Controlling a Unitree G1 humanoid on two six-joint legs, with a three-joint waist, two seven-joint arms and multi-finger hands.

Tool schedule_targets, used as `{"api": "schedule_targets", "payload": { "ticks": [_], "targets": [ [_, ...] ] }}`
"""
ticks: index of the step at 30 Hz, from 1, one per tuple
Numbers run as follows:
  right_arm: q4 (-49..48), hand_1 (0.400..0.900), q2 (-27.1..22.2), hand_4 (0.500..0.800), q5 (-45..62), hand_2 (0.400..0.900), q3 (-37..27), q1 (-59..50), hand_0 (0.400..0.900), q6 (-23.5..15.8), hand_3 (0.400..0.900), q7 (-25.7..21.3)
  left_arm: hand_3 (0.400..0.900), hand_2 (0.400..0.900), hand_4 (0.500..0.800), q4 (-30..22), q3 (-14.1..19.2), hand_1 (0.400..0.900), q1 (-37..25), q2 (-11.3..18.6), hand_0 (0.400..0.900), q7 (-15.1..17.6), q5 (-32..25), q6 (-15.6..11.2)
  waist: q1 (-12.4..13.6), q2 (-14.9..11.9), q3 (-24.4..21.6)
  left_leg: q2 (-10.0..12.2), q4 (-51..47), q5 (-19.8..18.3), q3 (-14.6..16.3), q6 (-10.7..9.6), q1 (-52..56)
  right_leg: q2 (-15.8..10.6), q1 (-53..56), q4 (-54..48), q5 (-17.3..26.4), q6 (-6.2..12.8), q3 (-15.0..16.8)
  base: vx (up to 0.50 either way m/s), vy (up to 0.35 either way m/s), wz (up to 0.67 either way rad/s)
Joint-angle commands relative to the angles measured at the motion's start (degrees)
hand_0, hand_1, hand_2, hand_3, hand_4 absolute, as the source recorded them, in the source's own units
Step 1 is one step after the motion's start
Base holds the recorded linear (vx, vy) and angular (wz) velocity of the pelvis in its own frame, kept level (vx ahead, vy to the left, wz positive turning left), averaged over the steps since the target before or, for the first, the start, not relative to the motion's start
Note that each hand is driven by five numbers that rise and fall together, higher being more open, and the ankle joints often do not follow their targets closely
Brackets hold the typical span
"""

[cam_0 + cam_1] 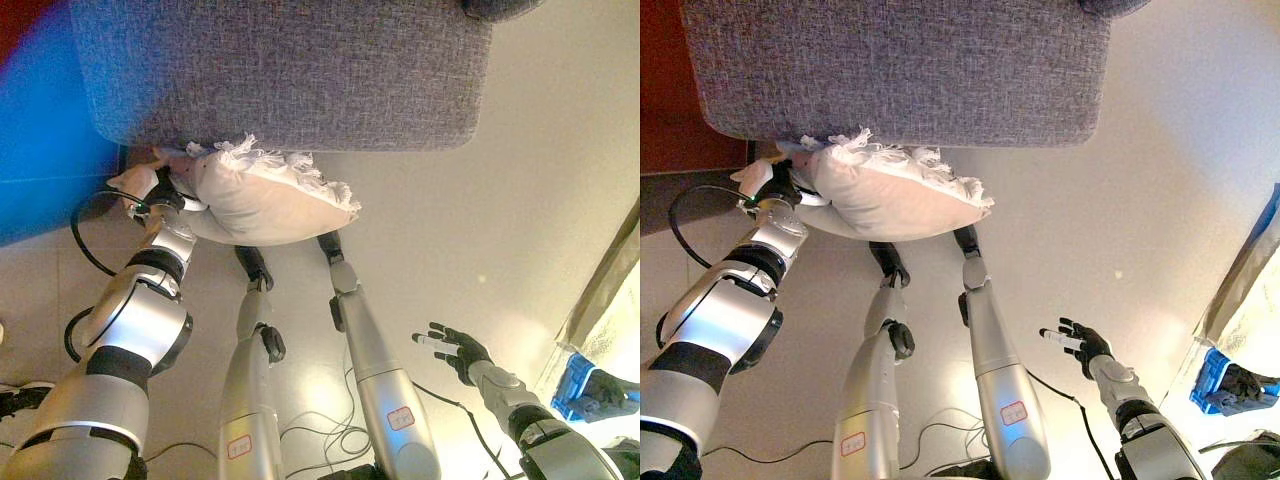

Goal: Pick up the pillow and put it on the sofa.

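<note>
A cream pillow (265, 200) with a white fringed edge rests just below the front edge of the grey fabric sofa (290, 70), on the floor. My left hand (160, 190) is at the pillow's left end, fingers spread and about to close. The pillow's fringe touches the sofa's front edge. My right hand (455, 348) hovers low on the right, well away from the pillow, with its fingers spread and nothing in it.
Pale floor (540, 180) stretches to the right of the sofa. A dark panel (690, 110) stands at the left beside the sofa. A beige and blue object (600, 370) lies at the far right edge.
</note>
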Motion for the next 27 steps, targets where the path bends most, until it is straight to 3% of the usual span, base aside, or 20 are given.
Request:
{"api": "schedule_targets", "payload": {
  "ticks": [1,16,27],
  "targets": [
    [2.2,0.9,-3.2,0.8,1.5,0.9,-0.4,3.0,0.9,1.6,0.9,-0.2,0.4,0.4,0.5,1.9,-0.3,0.4,-4.1,-0.3,0.4,-1.8,-1.2,-2.3,-1.1,-2.1,1.0,0.0,9.2,-7.3,-3.2,-4.8,-1.9,3.0,1.3,-7.9,5.5,1.61,-0.5,0.0,0.0,0.0],
    [1.7,0.9,-3.8,0.8,1.1,0.9,-0.5,3.3,0.9,0.1,0.9,0.4,0.4,0.4,0.5,0.0,-0.8,0.4,-3.9,-0.4,0.4,-1.8,-4.4,-2.5,-1.3,-1.6,1.0,-0.4,7.0,-6.9,-2.5,-4.8,0.7,2.9,3.3,-9.7,6.0,1.53,0.0,-0.01,0.01,0.02],
    [-0.2,0.9,-4.0,0.8,0.4,0.9,-0.5,5.6,0.9,-1.0,0.9,0.2,0.4,0.4,0.5,-3.6,-0.4,0.4,-1.0,-0.1,0.4,-4.3,-6.3,-2.9,-0.8,-1.2,1.0,-0.6,5.6,-6.4,-1.7,-4.5,6.1,2.8,8.3,-10.2,5.9,1.27,-0.3,-0.01,0.005,-0.01]
  ]
}}
